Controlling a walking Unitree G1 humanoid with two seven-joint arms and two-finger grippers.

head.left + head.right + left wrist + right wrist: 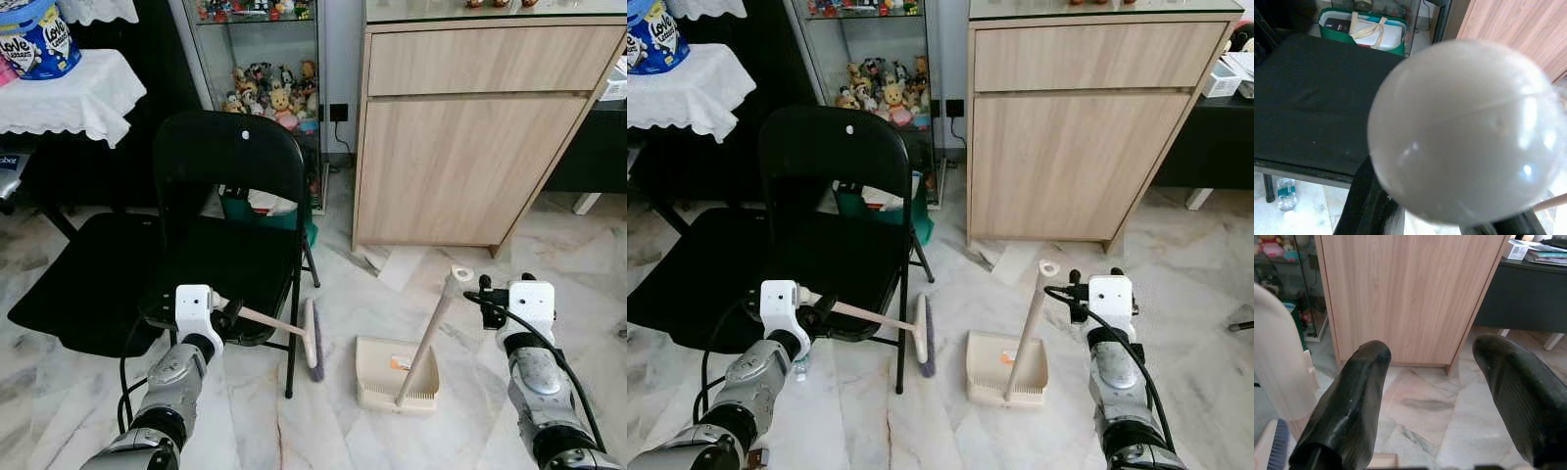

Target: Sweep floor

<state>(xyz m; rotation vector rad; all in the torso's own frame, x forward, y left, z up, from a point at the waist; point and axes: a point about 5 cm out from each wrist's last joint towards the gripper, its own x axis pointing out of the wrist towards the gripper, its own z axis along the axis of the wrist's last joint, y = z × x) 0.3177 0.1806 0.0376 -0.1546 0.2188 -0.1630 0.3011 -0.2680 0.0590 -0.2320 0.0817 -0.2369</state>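
One blurred broom point(1464, 132) knob hides the left hand point(227, 315) fingertips.

A blurred white knob point(1464, 132) covers most of the left wrist view, hiding the fingers behind it. The tub point(39, 39) on the table is cut off at the edge.

Both my silver arms reach forward and low: left claw point(227, 315) clamped on a handle, right claw point(1432, 396) held with fingers spread apart, empty.
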